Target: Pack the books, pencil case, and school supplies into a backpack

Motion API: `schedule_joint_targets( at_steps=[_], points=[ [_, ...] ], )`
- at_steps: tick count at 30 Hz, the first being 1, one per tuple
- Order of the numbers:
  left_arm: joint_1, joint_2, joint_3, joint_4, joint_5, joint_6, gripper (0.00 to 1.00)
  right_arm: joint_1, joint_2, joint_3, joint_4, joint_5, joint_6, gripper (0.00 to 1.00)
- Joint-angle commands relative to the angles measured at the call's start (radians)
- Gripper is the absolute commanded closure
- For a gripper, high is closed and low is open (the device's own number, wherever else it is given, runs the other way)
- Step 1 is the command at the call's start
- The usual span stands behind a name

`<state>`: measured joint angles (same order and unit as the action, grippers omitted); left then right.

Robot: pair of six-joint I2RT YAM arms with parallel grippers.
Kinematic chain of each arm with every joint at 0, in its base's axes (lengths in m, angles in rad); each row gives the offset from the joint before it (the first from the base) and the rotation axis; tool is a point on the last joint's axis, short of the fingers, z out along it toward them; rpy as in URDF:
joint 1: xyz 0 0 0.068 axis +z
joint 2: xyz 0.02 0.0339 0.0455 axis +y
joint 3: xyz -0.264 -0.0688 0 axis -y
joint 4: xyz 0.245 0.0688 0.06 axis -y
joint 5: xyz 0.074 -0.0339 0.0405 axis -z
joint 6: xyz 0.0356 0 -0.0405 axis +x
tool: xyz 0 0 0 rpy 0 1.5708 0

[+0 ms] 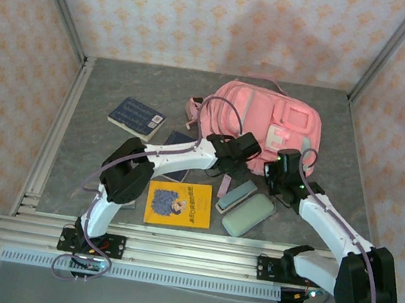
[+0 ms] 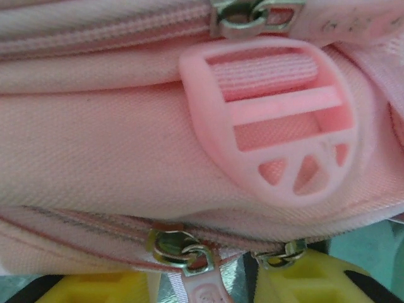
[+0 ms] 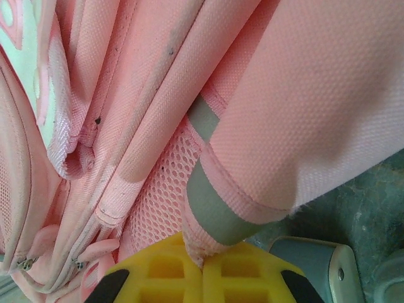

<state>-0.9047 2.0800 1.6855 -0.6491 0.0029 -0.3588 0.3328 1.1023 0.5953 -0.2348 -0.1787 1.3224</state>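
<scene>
While right gripper (image 3: 202, 270) pinches shut on an edge of the backpack (image 1: 257, 114) directly ahead of it — likely bracing it for unzipping — left gripper (image 2: 205, 290) sits part-open with a zipper pull (image 2: 189, 278) between its jaws, can't tell if gripped yet.

We observe the left arm (image 1: 175, 155) reaching forward and rightward, and the right arm (image 1: 336, 229) reaching forward and leftward, with the wrists converging. The left pincer (image 2: 205, 287) has its yellow fingers (image 2: 101, 287) parted. The right pincer (image 3: 202, 268) is clamped on an edge of the backpack (image 3: 303, 95).
</scene>
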Motion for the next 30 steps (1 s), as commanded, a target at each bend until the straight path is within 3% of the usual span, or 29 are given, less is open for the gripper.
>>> schedule_joint_targets(
  at_steps=[1, 8, 14, 19, 23, 30],
  points=[
    [-0.002, 0.017, 0.06, -0.083, -0.098, 0.035, 0.77, -0.002, -0.01, 0.029, 0.07, -0.021, -0.004, 1.0],
    [-0.002, 0.004, 0.082, -0.113, -0.113, 0.062, 1.0, 0.0, -0.01, 0.022, 0.063, -0.009, -0.022, 1.0],
    [0.009, -0.035, 0.048, -0.118, -0.107, 0.072, 1.0, -0.002, -0.013, 0.061, -0.084, 0.097, -0.104, 1.0],
    [0.068, -0.096, -0.033, -0.066, 0.0, 0.035, 1.0, -0.005, -0.018, 0.07, -0.151, 0.188, -0.15, 1.0],
    [0.113, -0.136, -0.089, -0.026, 0.087, 0.017, 0.98, -0.019, -0.005, 0.075, -0.157, 0.203, -0.175, 1.0],
    [0.158, -0.163, -0.112, -0.02, 0.138, 0.029, 0.98, -0.091, 0.02, 0.085, -0.155, 0.192, -0.221, 1.0]
  ],
)
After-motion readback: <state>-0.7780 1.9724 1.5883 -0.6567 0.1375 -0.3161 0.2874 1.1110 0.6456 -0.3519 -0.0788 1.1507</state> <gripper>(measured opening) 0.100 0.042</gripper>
